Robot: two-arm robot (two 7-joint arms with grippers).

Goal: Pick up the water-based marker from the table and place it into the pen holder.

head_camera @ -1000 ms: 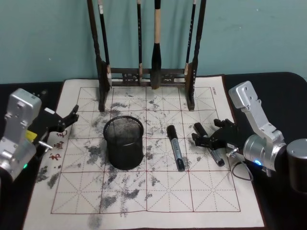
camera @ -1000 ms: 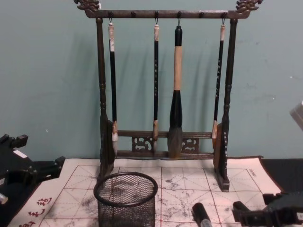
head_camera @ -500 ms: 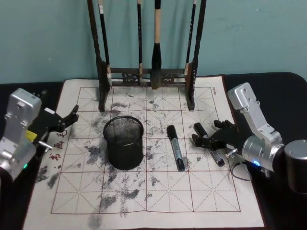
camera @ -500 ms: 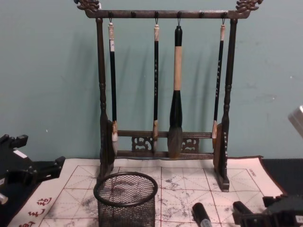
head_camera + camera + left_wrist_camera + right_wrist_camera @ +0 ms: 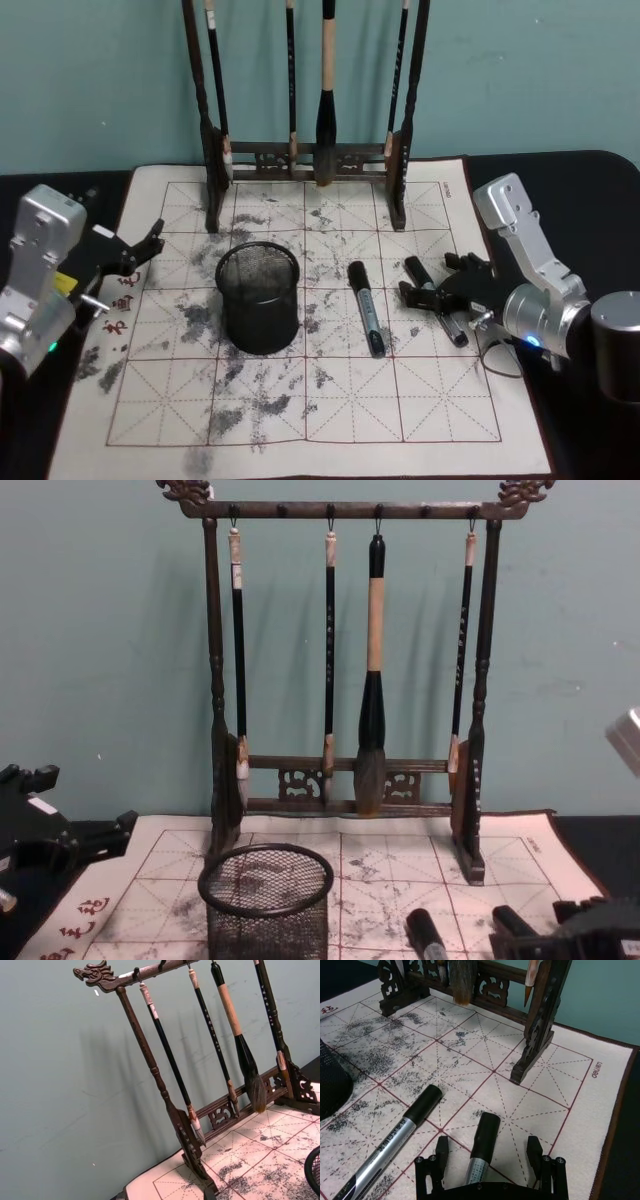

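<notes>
While the left gripper point(image 5: 140, 248) hangs at the nine o'clock edge of the gridded, ink-stained white felt mat point(image 5: 300, 420), jaws wide open and empty, the black wire-mesh cylindrical pen holder point(image 5: 258, 300) stands upright near the mat's centre. At its three o'clock lie a second black-capped silver marker point(image 5: 366, 308), then the black-capped silver water-based marker point(image 5: 485, 1132), flat on the mat between the right gripper's point(image 5: 487, 1142) wide-spread jaws, which do not touch it.

From here, the pen holder point(image 5: 258, 300) stands with its mouth open upward and bare mat point(image 5: 300, 420) on every side. The brush rack point(image 5: 270, 156) walls off the back. Between the holder and the right gripper point(image 5: 428, 278), one marker point(image 5: 366, 308) lies flat on the surface.
</notes>
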